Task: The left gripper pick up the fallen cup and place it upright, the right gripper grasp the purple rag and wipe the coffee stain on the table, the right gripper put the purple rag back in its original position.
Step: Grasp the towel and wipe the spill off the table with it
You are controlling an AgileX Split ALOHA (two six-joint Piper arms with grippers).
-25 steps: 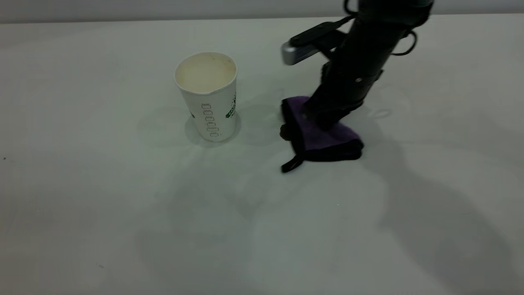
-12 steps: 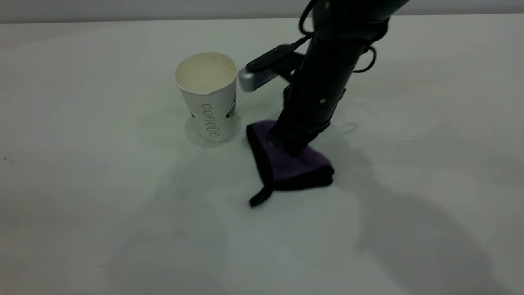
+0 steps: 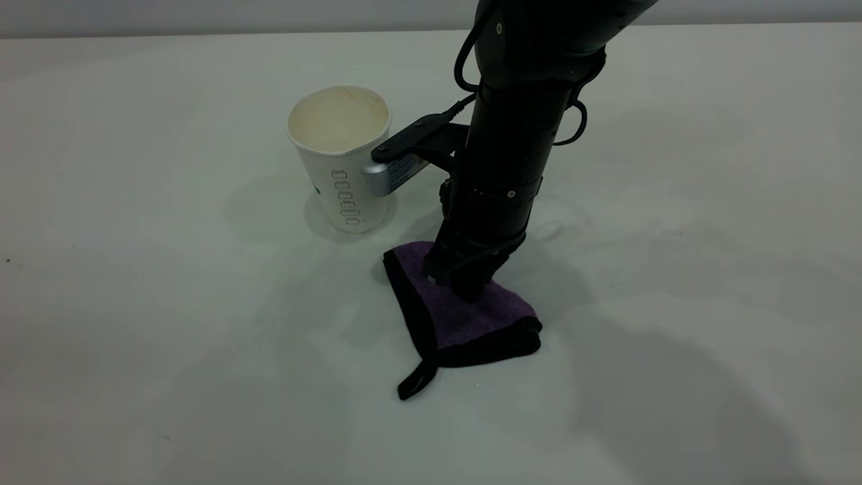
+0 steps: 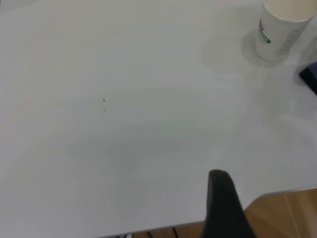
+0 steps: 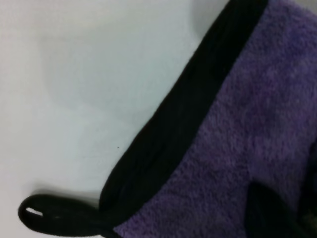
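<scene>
The rag (image 3: 465, 316) lies flat on the table (image 3: 168, 377), its black loop tab nearest the exterior camera, its far corner just short of the cup (image 3: 343, 158). Folded and fuzzy, with thick black edging, it looks soft, light and limp (likely to drag and bunch under a sideways push rather than slide as 1 piece). The best hold would seem to be through the doubled purple middle, where the right gripper (image 3: 465, 283) now meets it, rather than by the loop or a single edge.

That gripper comes down steeply onto the rag's far half, arm leaning slightly away from the cup, its tip buried in the pile; the fingers appear pinched into the cloth, though the tips themselves are hidden. The right wrist view shows a dark finger on the purple nap, and edging and loop against bare table.

Behind the rag, the cup stands upright, mouth up and cream inside showing; paper-thin, it would tip at a nudge. The arm's side bracket, with its silver box, overlaps the cup's wall in the exterior view; whether they touch cannot be told.

No coffee stain shows around the rag or cup.

The left gripper (image 4: 225, 208) sits well back from the cup near the table's edge, with only 1 dark finger in sight, but it is open.
</scene>
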